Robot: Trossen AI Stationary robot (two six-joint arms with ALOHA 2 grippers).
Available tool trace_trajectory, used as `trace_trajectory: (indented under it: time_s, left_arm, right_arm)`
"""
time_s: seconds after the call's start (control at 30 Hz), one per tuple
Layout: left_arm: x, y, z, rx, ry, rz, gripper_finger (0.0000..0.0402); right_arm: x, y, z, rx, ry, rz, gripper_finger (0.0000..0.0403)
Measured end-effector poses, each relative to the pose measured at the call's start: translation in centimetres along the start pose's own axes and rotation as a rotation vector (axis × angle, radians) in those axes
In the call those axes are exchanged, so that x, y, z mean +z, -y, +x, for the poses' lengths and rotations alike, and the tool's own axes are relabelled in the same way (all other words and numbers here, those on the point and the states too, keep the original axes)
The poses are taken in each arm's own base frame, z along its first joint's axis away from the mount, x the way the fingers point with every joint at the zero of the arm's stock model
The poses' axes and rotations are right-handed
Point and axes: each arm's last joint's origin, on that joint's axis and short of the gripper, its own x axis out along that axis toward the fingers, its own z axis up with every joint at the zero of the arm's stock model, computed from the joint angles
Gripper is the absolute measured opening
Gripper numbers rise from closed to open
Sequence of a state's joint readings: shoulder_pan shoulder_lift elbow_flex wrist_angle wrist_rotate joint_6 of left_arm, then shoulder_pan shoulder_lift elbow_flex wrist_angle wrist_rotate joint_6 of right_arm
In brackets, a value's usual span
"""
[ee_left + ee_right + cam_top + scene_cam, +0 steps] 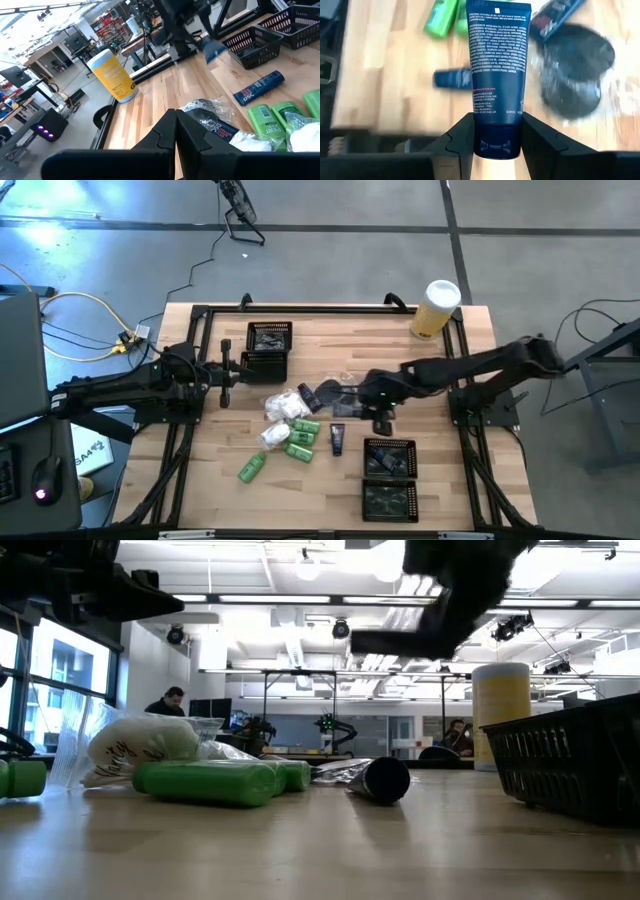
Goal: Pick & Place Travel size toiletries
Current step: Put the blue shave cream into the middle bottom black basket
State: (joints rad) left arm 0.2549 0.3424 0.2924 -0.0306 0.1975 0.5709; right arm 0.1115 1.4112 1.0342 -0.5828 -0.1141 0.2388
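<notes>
My right gripper (378, 412) hangs over the middle of the table, shut on a dark blue tube with white print (497, 60). It holds the tube above the pile of toiletries: green bottles (303, 427), white crinkly packets (284, 405), another dark tube (337, 439) and a round dark flat case (575, 70), all lying on the wood. One green bottle (251, 468) lies apart, toward the near edge. My left gripper (175, 131) is shut and empty, left of the pile (225, 370). My right gripper pinches the dark blue tube between its two fingers (462, 137) at the cap end. The tube runs on beyond the fingertips, in line with them. It is lifted clear of the table, above the pile.
Two black mesh trays (268, 350) stand at the far left of the pile and two more (390, 478) at the near right. A tall yellow cylinder with a white lid (437, 307) stands at the far right corner. People sit in the room beyond the table.
</notes>
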Motion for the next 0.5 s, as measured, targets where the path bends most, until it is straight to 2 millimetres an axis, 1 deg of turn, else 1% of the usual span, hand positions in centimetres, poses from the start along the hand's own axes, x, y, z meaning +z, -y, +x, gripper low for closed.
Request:
trace_trajectory:
  time_s: [0.1,0.23,0.37,0.5]
  left_arm:
    - [0.0,0.0,0.0,0.000,0.000,0.000,0.0000]
    - [0.0,0.0,0.0,0.002,0.004,-0.003,0.0000]
    - [0.0,0.0,0.0,0.002,0.004,-0.003,0.0000]
    - [0.0,0.0,0.0,0.002,0.004,-0.002,0.0000]
  right_arm:
    - [-0.9,-1.2,-2.3,0.009,0.000,0.009,0.0128]
    - [-2.3,-2.6,-4.2,-0.023,-0.022,0.017,0.0133]
    - [-3.5,-4.0,-5.1,-0.061,-0.034,0.008,0.0126]
    - [-4.3,-5.2,-5.0,-0.087,-0.042,0.000,0.0126]
